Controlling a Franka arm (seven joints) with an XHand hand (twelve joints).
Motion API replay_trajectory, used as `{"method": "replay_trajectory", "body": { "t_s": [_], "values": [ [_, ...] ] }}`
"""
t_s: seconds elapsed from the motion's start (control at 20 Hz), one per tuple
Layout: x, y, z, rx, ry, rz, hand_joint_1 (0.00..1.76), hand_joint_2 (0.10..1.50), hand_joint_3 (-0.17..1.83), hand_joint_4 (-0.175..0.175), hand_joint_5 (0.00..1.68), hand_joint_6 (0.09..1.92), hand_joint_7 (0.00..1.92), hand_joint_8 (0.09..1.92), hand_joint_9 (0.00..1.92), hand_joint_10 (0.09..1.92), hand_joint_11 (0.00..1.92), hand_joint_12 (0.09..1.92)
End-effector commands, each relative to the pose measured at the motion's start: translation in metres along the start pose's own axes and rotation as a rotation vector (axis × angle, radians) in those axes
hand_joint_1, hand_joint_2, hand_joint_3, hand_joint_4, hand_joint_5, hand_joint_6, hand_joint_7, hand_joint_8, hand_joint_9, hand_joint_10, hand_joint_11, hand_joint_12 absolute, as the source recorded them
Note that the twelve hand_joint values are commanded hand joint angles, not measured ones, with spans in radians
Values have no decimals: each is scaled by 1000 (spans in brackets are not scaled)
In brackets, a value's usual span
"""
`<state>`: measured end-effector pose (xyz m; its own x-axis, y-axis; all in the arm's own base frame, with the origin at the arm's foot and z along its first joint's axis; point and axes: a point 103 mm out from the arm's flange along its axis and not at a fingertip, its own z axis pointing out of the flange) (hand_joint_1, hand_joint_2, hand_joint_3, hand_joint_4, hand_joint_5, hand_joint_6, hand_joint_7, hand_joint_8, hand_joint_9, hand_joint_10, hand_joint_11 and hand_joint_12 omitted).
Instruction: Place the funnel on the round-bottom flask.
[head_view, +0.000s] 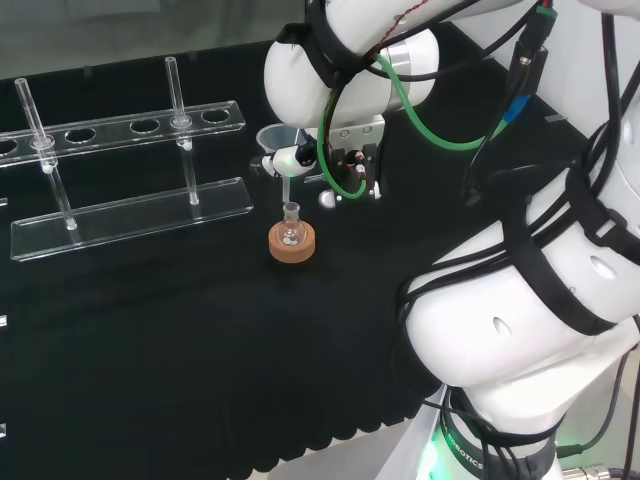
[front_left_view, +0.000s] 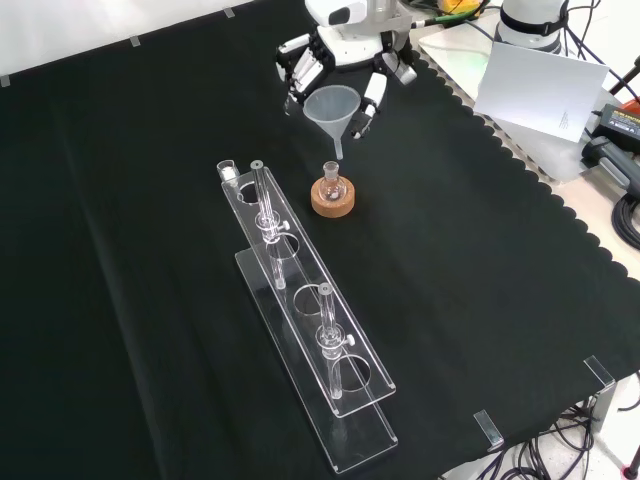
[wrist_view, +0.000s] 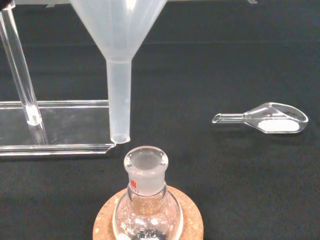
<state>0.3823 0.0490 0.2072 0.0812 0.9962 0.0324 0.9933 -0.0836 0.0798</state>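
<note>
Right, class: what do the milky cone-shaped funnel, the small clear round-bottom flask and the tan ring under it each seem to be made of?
Milky cone-shaped funnel: probably plastic, translucent and matt, frosted rather than clear.
Small clear round-bottom flask: likely glass, transparent and glossy, with a ground-looking frosted neck rim.
Tan ring: cork, with a speckled, grainy, dull surface.

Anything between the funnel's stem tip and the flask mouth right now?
Nothing: in the wrist view the funnel stem ends just above the round-bottom flask mouth, a bare gap between.

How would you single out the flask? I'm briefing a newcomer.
Find the long clear test-tube rack on the black cloth. Beside its far end sits a cork ring, under the funnel held by the hand. The round-bottom flask stands in that ring, alone.
</note>
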Motion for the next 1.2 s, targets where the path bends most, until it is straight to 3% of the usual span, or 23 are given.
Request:
{"method": "replay_trajectory", "body": {
  "t_s": [0.05, 1.2],
  "values": [
    [0, 4, 5, 3, 7, -2, 606, 730, 167, 41, 756, 177, 1022, 521, 951, 310, 149, 1464],
    [-17, 14, 16, 10, 26, 1, 605, 716, 200, 41, 748, 204, 1031, 505, 952, 302, 145, 1463]
  ]
}}
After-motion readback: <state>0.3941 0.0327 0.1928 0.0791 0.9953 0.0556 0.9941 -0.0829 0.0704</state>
